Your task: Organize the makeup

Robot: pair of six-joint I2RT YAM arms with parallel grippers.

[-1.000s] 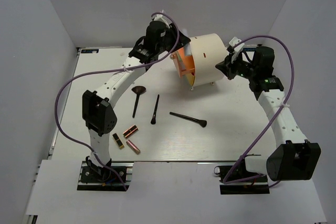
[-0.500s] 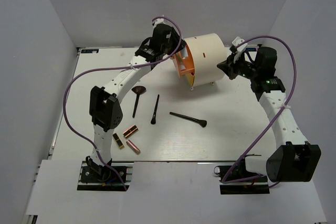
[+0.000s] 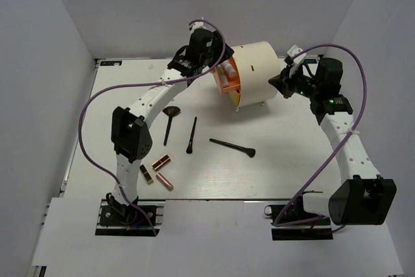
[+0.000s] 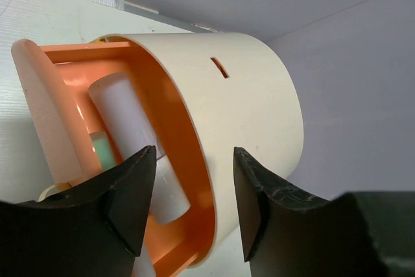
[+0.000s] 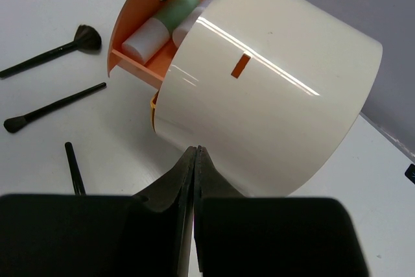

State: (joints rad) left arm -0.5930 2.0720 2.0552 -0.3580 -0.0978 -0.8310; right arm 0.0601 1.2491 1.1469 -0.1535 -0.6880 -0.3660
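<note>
Left wrist view: my left claw gapes empty at the orange drawer. My right claw is pinched closed on nothing beside the cylinder. Brushes and lipsticks lie on the table.

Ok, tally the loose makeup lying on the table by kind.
Brushes: 3
Lipsticks: 3
Total: 6
</note>
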